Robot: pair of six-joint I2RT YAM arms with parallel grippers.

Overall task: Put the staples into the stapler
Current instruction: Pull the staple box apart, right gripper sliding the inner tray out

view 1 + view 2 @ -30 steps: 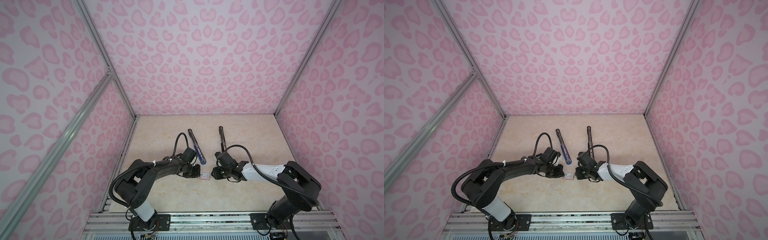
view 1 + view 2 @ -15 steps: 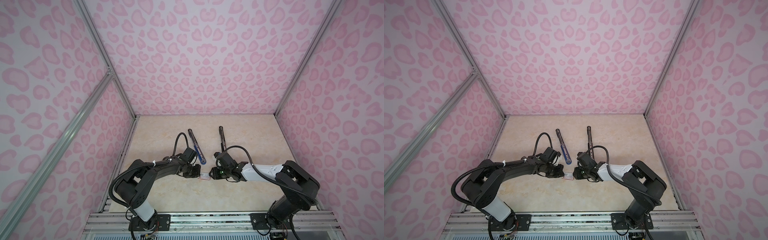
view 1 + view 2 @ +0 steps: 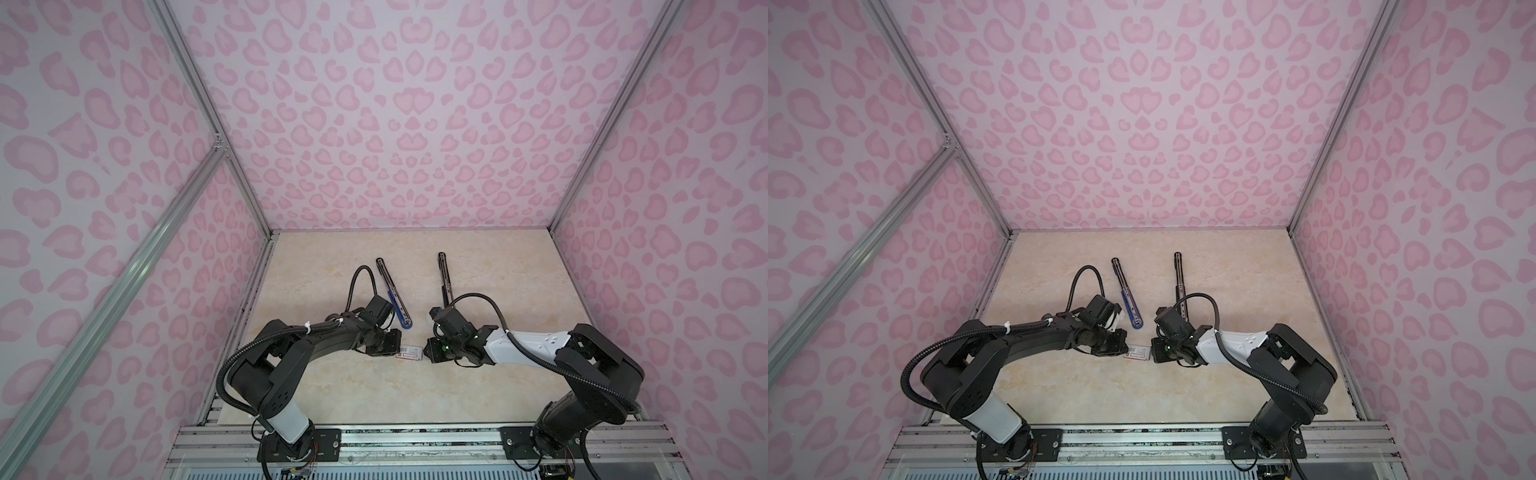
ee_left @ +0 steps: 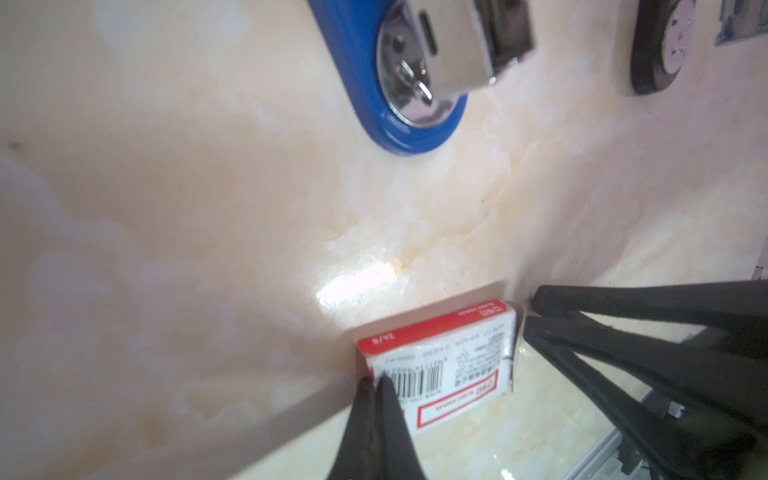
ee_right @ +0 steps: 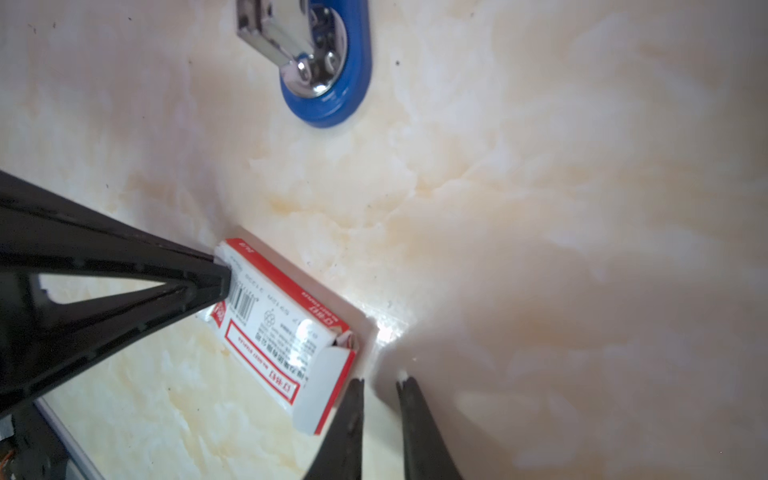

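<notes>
My left pincer, tips pressed together, is right at the barcode end of the staple box; the blue stapler is lying at its 12 o'clock. My right pincer is hovering, slightly spread, by the open flap. The staples are hiding, probably inside: light, brittle strips, so I'm planning a side grip.

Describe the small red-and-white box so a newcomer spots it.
On the marble tabletop, look front-middle. The box sits there between the left tool and right tool. Unlike the long blue stapler and black stapler behind, it's short, white-and-red, barcoded.
</notes>
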